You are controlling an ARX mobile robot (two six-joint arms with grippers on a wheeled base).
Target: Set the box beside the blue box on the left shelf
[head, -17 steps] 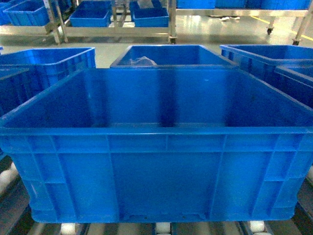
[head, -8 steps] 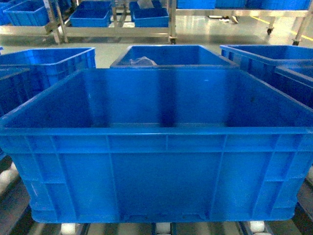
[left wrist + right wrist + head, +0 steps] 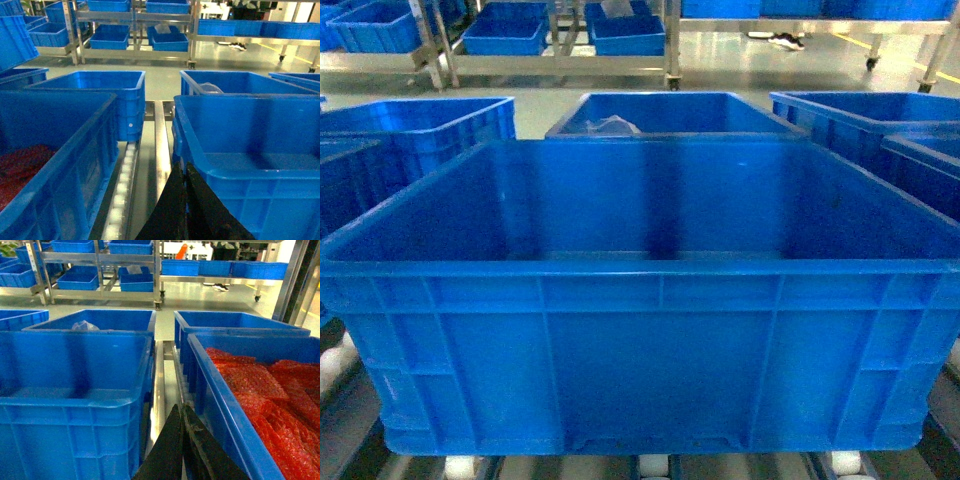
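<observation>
The box (image 3: 650,370), a large empty bright-blue crate, stands upright on the white rollers (image 3: 460,466) of the left shelf and fills the head view. In the left wrist view my left gripper (image 3: 184,166) is shut with nothing held, its tips beside the near left corner of the box (image 3: 250,150). A blue box (image 3: 55,165) holding red material stands to the left across a roller lane (image 3: 122,195). My right gripper (image 3: 181,407) is shut and empty in the gap to the right of the box (image 3: 75,385). Neither gripper shows in the head view.
Another blue crate (image 3: 220,390) full of red bags (image 3: 270,390) flanks the right gripper. Behind the box stands a crate with white plastic inside (image 3: 670,110), with more crates at both sides. A metal rail (image 3: 161,145) runs between lanes. Racks of blue bins (image 3: 520,35) line the far floor.
</observation>
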